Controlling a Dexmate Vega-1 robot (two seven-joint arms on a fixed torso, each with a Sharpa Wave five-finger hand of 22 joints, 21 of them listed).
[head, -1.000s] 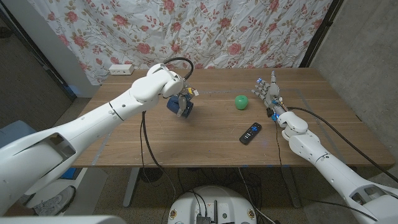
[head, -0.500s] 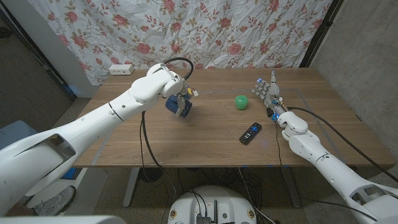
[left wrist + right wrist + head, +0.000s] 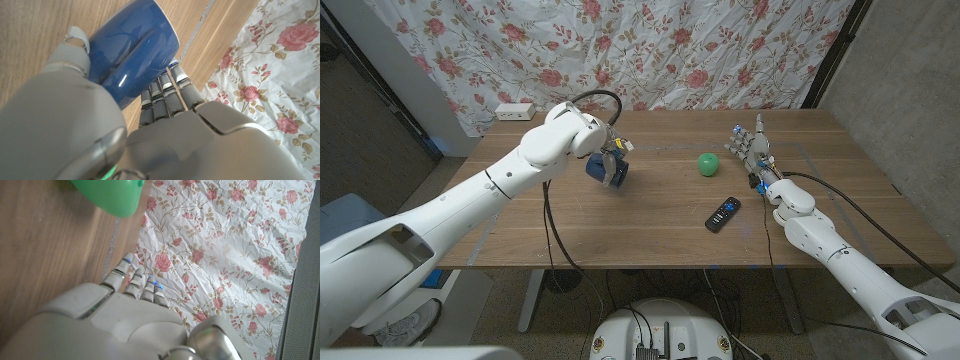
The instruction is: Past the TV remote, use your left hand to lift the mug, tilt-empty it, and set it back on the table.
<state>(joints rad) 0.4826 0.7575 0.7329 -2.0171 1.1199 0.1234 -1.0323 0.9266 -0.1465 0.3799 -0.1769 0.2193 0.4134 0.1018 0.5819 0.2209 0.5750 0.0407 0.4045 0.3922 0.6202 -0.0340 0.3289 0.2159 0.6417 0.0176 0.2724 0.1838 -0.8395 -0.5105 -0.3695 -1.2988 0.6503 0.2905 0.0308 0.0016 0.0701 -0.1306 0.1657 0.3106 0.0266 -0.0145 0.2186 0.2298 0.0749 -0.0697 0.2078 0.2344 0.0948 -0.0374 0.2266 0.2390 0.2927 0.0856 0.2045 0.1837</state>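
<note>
Left hand (image 3: 611,162) grips mug (image 3: 602,168), tilted | arm shifted slightly | I judge emptying underway | right hand (image 3: 752,148) empty, fingers apart.

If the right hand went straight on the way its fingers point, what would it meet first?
Nothing on the table, it seems: the right hand points toward the flowered curtain, with the green ball off to one side. Depth is unclear.

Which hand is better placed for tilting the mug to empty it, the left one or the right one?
The left. The left hand already grips the blue mug. The right hand holds nothing and stands at the far right of the table, beyond the green ball, well apart from the mug.
</note>
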